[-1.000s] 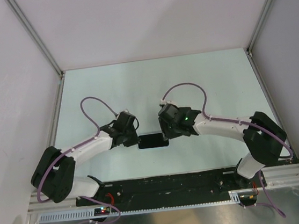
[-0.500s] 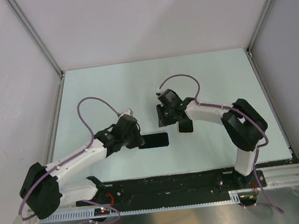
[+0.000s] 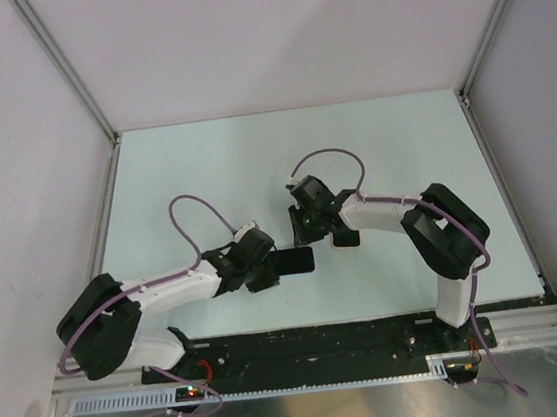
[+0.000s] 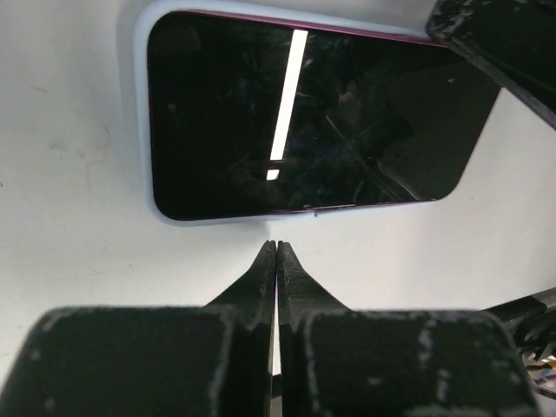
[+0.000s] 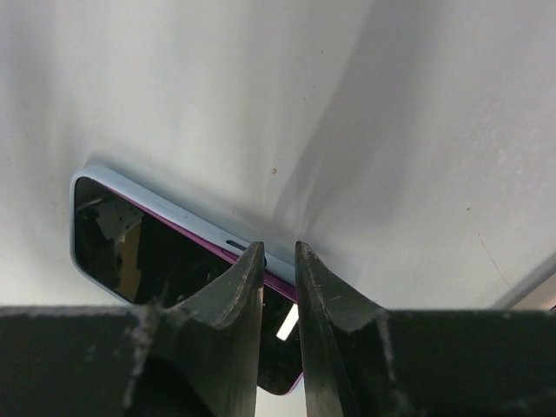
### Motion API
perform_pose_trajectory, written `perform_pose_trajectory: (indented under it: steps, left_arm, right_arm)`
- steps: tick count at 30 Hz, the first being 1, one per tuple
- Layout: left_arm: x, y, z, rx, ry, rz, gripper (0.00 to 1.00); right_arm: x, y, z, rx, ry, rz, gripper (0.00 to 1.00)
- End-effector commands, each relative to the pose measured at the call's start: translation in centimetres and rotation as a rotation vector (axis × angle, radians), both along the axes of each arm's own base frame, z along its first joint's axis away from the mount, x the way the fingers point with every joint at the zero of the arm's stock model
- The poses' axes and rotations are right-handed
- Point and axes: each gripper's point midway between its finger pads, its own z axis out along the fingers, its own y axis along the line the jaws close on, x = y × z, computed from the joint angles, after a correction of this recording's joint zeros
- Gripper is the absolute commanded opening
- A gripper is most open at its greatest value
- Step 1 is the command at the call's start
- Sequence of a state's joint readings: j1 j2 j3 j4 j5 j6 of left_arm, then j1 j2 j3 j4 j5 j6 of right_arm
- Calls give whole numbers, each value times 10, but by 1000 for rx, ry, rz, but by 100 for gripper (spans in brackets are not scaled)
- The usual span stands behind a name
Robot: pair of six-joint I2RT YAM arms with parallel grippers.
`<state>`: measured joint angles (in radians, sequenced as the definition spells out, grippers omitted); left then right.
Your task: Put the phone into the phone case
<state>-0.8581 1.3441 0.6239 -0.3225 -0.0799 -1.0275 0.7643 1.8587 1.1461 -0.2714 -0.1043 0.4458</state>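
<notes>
**Grippers taken off the phone's ends and set at its long edges**

The phone [image 4: 304, 122] is found lying flat and screen up towards the near side of the table [image 3: 203, 167], about midway between the two arms. It sits inside the light blue phone case [image 4: 139, 130], whose rim is seen wrapping one short end and the near long edge. Its place on the table is hardly altered over the last second.

What is altered is the arms. A second earlier both grippers are crowded over the phone's two ends. Now the left gripper [image 4: 276, 248] is drawn back to the near long edge. Its fingers are pressed tight together with nothing between them, and the tips stop just short of the case rim. The right gripper [image 5: 278, 252] is swung round to the far long edge. Its fingers are left a narrow slit apart and nothing is held. The tips are poised over that edge, but whether it is touched cannot be told.

Along the far edge a thin magenta strip of the phone's side is shown between the screen and the blue rim. From this the phone is judged largely seated, with that edge perhaps not yet fully under the lip. A downward press there by the right fingertips appears to be called for. A sideways shove could slide phone and case together, which the left gripper seems placed to resist.
</notes>
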Motion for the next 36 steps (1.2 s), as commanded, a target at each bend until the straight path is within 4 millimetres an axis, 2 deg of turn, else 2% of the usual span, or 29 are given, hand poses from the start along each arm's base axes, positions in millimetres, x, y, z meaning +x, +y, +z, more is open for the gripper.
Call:
perform_pose_trajectory:
  steps: [1,6,13,16,20,24,27,30,36]
  left_arm:
    - [11,4,-9,2,-16,62,0]
    - [21,21,-19,39,-7,95,0]
    - [51,41,-15,60,-29,135,0]
    - [68,40,-8,53,-42,132,0]
    - [84,31,0,42,-56,105,0]
    - [78,32,3,27,-52,97,0]
    - [64,39,3,14,-50,90,1]
    - [49,36,12,-9,-71,53,4]
    - [23,17,22,-50,-78,-4,13]
  right_arm:
    - [-15,-5,0,26,20,-3,25]
    - [-34,-11,-1,50,45,-7,25]
    - [-68,-13,4,90,70,-8,24]
    - [-84,-12,6,97,81,-11,24]
    - [-87,-14,11,86,61,-44,24]
    - [-77,-23,24,81,11,-99,25]
    - [-76,-26,36,101,-22,-117,27]
    - [-79,-23,45,127,-40,-107,28]
    - [-88,-12,38,127,-24,-72,29]
